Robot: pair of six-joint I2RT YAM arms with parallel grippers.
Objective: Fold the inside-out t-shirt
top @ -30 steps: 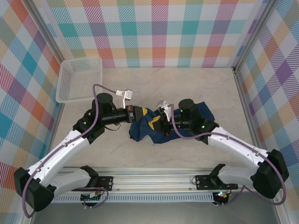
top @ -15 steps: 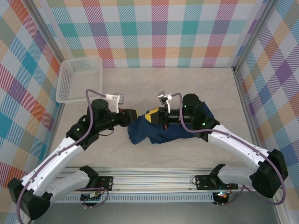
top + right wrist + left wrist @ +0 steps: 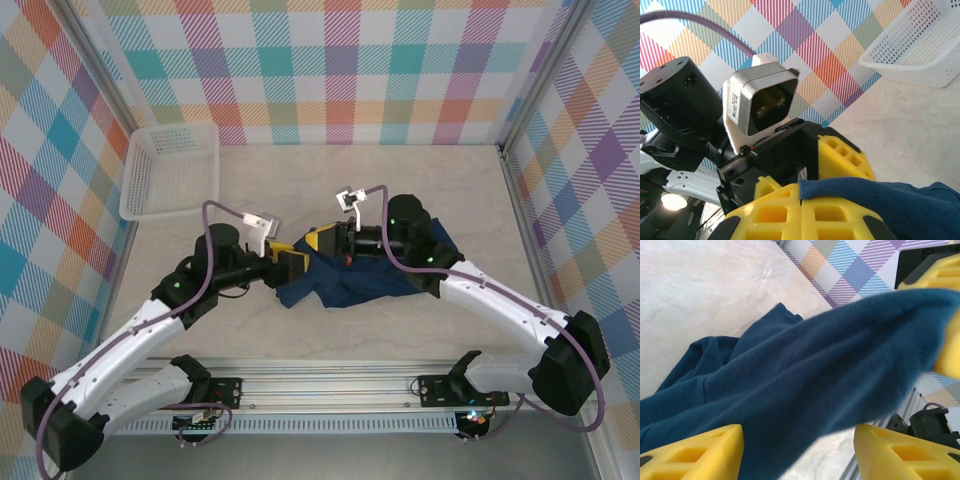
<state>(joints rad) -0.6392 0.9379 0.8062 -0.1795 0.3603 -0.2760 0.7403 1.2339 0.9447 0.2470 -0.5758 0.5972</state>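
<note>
- Lately, the left claw (image 3: 291, 264) was drawn back from the inside-out t-shirt (image 3: 375, 282) and then brought in again, until it stood just beside the right claw (image 3: 322, 241).
- Meanwhile, the right claw was carried up and towards the left one, and an edge of the cloth was lifted off the table (image 3: 420, 180) with it.
- A second grip on the raised edge was judged to be in preparation, so that the garment could be spread out. No fold had yet been made.
- In the right wrist view, a navy hem was pinched by the right claw (image 3: 801, 200), its fingers pressed together on the cloth.
- In the left wrist view, the left claw (image 3: 797, 435) was held spread wide, with the stretched cloth running across the gap between its fingers. Whether the cloth touched its pads could not be told.
- Most of the shirt was left bunched on the table, behind and beneath the right claw.
</note>
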